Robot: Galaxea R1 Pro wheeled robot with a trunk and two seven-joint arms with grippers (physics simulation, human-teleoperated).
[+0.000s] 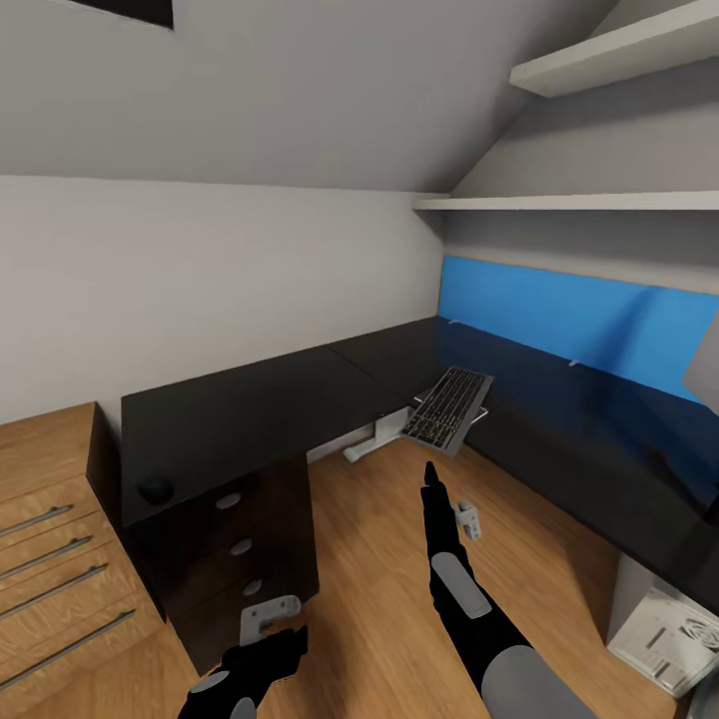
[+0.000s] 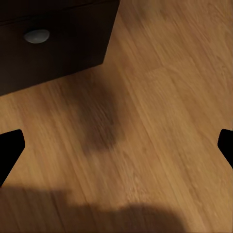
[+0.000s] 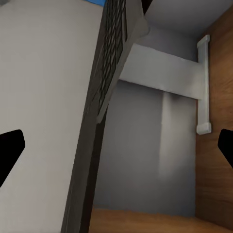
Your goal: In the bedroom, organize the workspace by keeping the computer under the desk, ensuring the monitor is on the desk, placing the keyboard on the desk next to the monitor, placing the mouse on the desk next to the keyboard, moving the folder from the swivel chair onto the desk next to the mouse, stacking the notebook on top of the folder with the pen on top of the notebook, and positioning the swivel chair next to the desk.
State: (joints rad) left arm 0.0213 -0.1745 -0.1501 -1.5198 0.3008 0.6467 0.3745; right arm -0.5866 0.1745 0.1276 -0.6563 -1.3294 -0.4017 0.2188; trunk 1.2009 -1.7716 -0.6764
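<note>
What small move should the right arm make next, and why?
Probably reach the open right pincer forward to the flat dark grey keyboard. The keyboard overhangs the inner edge of the glossy black L-shaped desk, partly over the wooden floor, and the pincer already points at it.

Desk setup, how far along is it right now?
Early. The mouse sits on the desk and the computer is under it. The keyboard overhangs the desk's inner edge, with the open right hand pointed toward it. Still left: seating the keyboard properly, plus the monitor, folder, notebook, pen and chair.
</note>
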